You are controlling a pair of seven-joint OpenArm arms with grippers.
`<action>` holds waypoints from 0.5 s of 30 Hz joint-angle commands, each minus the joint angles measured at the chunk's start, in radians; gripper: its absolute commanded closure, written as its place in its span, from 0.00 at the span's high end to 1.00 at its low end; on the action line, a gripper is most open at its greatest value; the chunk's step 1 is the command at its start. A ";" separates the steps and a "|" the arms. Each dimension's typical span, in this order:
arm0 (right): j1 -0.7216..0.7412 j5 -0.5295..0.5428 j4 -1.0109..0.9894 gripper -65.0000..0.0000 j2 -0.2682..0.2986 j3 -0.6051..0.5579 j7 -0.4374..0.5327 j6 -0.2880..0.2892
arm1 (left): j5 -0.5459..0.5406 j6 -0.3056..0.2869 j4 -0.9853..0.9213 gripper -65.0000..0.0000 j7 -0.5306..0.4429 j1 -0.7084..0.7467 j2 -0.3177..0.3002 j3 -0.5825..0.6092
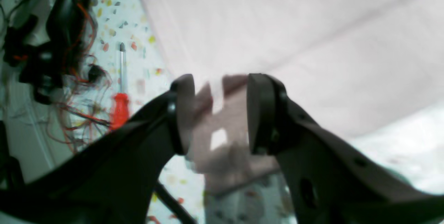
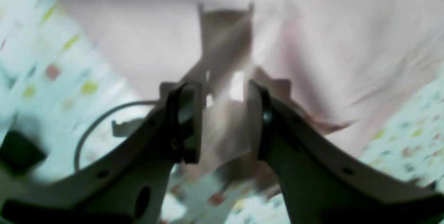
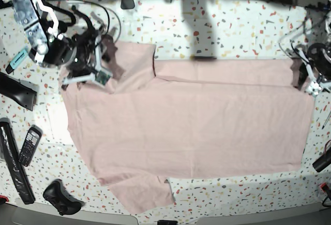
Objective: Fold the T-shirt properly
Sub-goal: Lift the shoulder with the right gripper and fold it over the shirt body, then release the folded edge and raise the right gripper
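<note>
T-shirt [image 3: 186, 126] looks light, limp, likely to sag and crease; we'd pinch hems or corners. Left gripper [image 1: 215, 113] and right gripper [image 2: 222, 120] both spread, holding nothing.

We saw the pink T-shirt [image 3: 191, 126] partly folded, plain side up, across the speckled table [image 3: 238, 23]. Our right gripper [image 3: 95, 62] sat at its upper left sleeve, our left gripper [image 3: 310, 80] at its far right edge. A calculator lay left.
</note>
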 commanded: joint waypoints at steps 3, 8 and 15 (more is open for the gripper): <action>-0.052 -0.058 0.071 0.33 0.019 0.022 0.014 -0.004 | -0.002 0.016 0.060 0.36 -0.027 0.038 0.027 -0.010; -0.164 -0.075 0.121 0.33 0.019 0.057 0.006 -0.004 | 0.056 0.016 0.126 0.36 -0.050 0.103 0.082 -0.010; -0.286 -0.180 0.132 0.33 0.019 0.058 0.011 -0.005 | 0.053 0.016 0.220 0.36 -0.053 0.182 0.087 -0.010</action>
